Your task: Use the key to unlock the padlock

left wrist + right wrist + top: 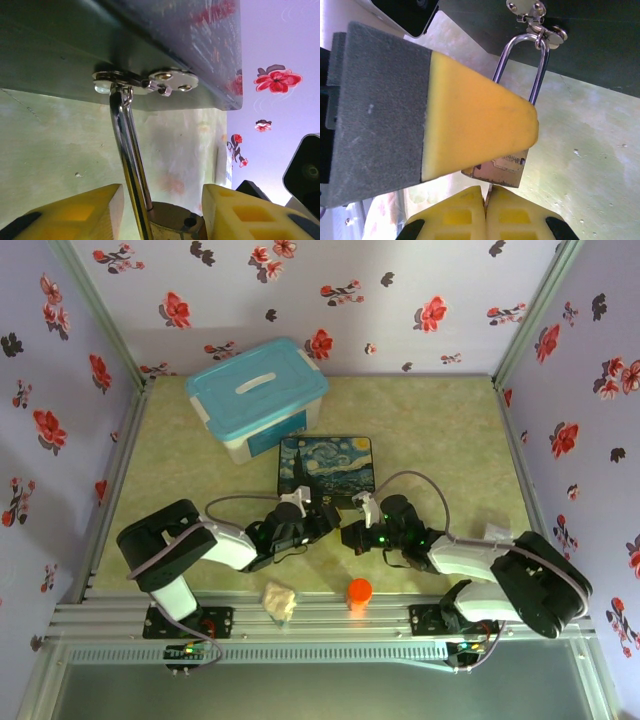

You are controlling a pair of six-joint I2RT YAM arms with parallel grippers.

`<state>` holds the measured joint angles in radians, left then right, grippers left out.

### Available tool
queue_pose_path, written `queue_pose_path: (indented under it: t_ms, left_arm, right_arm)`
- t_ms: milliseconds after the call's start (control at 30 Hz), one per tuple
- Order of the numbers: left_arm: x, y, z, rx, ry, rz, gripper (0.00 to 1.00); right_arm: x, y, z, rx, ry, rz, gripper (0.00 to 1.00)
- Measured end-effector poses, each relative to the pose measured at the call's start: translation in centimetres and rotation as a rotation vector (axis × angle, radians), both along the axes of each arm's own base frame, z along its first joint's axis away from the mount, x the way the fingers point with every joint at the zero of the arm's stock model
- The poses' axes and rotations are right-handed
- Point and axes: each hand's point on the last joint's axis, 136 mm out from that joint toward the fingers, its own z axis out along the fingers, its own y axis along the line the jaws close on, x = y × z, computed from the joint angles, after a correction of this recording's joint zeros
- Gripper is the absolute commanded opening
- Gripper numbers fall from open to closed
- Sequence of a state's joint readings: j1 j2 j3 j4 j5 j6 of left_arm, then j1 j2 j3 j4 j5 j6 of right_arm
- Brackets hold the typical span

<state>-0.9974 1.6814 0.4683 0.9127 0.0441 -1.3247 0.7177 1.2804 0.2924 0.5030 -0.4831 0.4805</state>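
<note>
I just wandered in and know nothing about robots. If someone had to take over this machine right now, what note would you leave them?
Left gripper: fingers sit on either side of the padlock body; a firm grip can't be confirmed.
Right gripper: shut on the key, a thin dark sliver whose tip is at the padlock's underside.
Padlock: its shackle passes through the hasp on the painted tin box.
Done: the key is in hand and at the lock.
Left: seat the key if it isn't in yet, turn it, and free the shackle. Nothing shows it open.
</note>
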Motion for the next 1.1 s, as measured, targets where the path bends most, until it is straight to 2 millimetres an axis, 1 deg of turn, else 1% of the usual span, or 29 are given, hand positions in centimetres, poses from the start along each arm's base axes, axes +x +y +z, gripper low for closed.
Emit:
queue_pose_path:
  t_ms: [100, 200, 300, 367, 433, 467, 500, 533, 567, 667, 700, 767, 833, 867, 1000, 1100]
  left_arm:
    - [0.0, 0.1, 0.1, 0.007, -0.005, -0.001, 0.48]
    - [0.0, 0.2, -0.1, 0.018, -0.013, -0.002, 0.54]
    - [0.1, 0.2, -0.1, 0.023, -0.018, 0.000, 0.53]
    - [0.1, 0.3, -0.3, 0.026, -0.019, 0.004, 0.50]
    - [0.1, 0.2, -0.5, 0.028, -0.018, 0.004, 0.42]
    - [0.1, 0.1, -0.5, 0.024, -0.021, 0.004, 0.41]
    - [0.2, 0.0, -0.5, 0.019, -0.024, 0.002, 0.36]
    - [0.1, -0.1, -0.5, 0.011, -0.026, 0.002, 0.30]
    - [0.2, -0.2, -0.4, 0.003, -0.026, 0.004, 0.28]
    - [0.2, -0.3, -0.7, -0.005, -0.028, 0.003, 0.29]
    - [0.2, -0.3, -0.8, -0.005, -0.027, 0.002, 0.29]
    - [0.2, -0.4, -0.8, -0.005, -0.027, 0.000, 0.29]
    - [0.2, -0.3, -1.0, 0.006, -0.031, -0.002, 0.28]
    - [0.2, -0.3, -1.1, 0.011, -0.032, -0.002, 0.28]
    - [0.1, -0.2, -1.4, 0.071, -0.040, -0.019, 0.28]
    - [0.2, 0.0, -1.7, 0.115, -0.048, -0.034, 0.30]
  right_arm:
    - [0.0, 0.2, 0.1, 0.013, 0.006, 0.001, 0.03]
    - [-0.1, 0.2, 0.1, 0.032, 0.021, -0.002, 0.03]
    - [-0.2, 0.1, -0.1, 0.054, 0.046, -0.011, 0.03]
    - [-0.2, 0.2, -0.2, 0.062, 0.056, -0.010, 0.04]
    - [-0.2, 0.3, -0.3, 0.065, 0.066, -0.012, 0.04]
    - [-0.2, 0.3, -0.4, 0.064, 0.072, -0.013, 0.04]
    - [-0.3, 0.3, -0.5, 0.063, 0.076, -0.015, 0.04]
    - [-0.3, 0.3, -0.6, 0.061, 0.077, -0.015, 0.04]
    - [-0.3, 0.2, -0.6, 0.060, 0.078, -0.016, 0.04]
    - [-0.3, 0.1, -1.0, 0.046, 0.089, -0.022, 0.05]
    - [-0.4, 0.0, -1.1, 0.042, 0.092, -0.023, 0.07]
    - [-0.4, -0.1, -1.3, 0.035, 0.095, -0.024, 0.17]
    - [-0.4, -0.1, -1.2, 0.028, 0.089, -0.019, 0.34]
    - [-0.4, -0.2, -1.1, 0.026, 0.086, -0.022, 0.39]
    - [-0.3, -0.7, -0.2, 0.010, 0.040, -0.036, 0.45]
    - [-0.1, -1.5, 0.7, -0.007, 0.000, -0.062, 0.45]
